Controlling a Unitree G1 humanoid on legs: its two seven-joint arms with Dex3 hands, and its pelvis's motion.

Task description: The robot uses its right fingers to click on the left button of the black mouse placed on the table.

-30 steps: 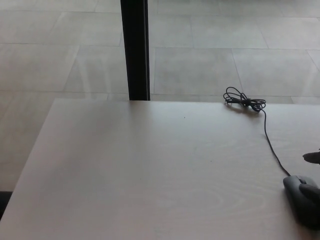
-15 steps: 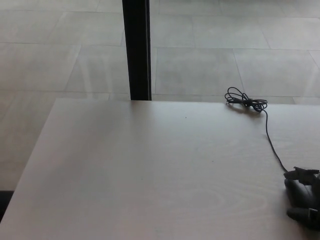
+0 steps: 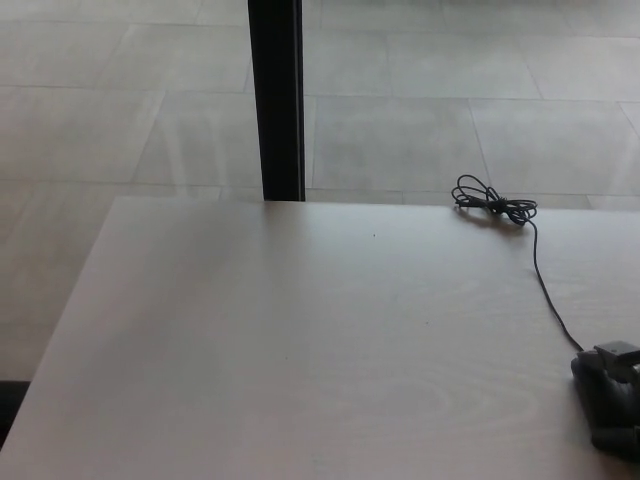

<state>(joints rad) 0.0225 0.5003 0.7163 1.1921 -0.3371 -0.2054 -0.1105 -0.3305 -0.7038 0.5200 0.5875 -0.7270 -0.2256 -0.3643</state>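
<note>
At the far left edge, low in the head view, a small dark shape [image 3: 8,405] shows beside the worktop, too cut off to identify. The pale wood-grain worktop [image 3: 300,340] fills most of the lower picture, its far edge running straight across and its left edge slanting down toward the bottom corner. Behind it lies a floor of large grey tiles [image 3: 120,120] with faint reflections. A black upright post [image 3: 276,100] rises from just behind the worktop's far edge, left of centre, and runs out of the top of the picture. Further right, near the far edge of the worktop, a thin black cable [image 3: 545,285] is gathered into a small loose coil, and from that coil it trails toward the near right corner. There it meets the black computer mouse [image 3: 600,400], which rests on the worktop at the right border, partly cut off by the picture's edge. The robot's black right hand [image 3: 622,385] lies over the mouse, with one of its fingers [image 3: 618,352] resting at the front end near where the cable enters; dark hand and dark mouse blend together, so I cannot tell whether the fingers are spread or closed, nor which button they touch. The left hand does not show.
</note>
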